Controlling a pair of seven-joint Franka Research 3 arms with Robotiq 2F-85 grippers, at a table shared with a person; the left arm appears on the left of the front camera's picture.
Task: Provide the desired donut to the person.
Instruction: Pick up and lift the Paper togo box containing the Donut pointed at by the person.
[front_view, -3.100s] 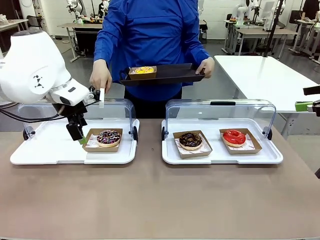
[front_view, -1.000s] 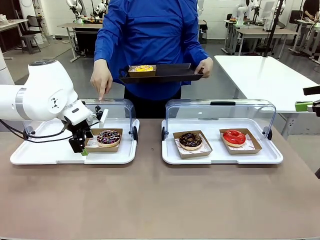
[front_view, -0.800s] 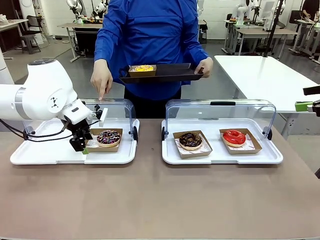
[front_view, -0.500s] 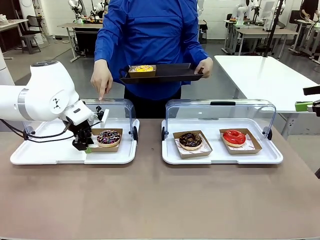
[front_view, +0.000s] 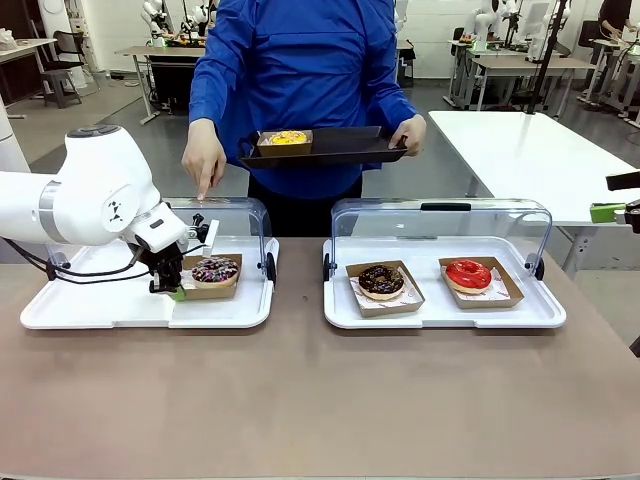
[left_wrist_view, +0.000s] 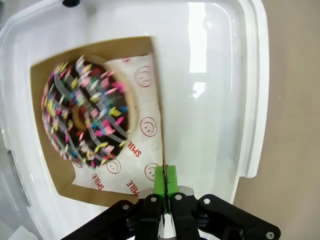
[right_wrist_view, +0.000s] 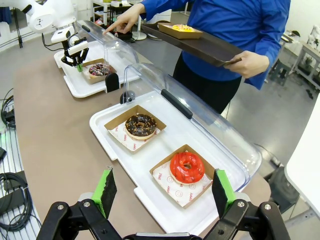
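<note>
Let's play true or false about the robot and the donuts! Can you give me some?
The left gripper is shut on the edge of the brown cardboard tray under the sprinkled chocolate donut. True.
The red glazed donut sits beside the sprinkled one. False: it is in the right white plastic tray, apart from it.
The person in the blue coat holds a black serving tray carrying a yellow-topped donut. True.
The right gripper holds a donut. False: it is open and holds nothing.

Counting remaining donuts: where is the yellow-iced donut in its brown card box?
Front view, left of centre: the yellow-iced donut sits at the left end of the black tray the person holds.
</note>
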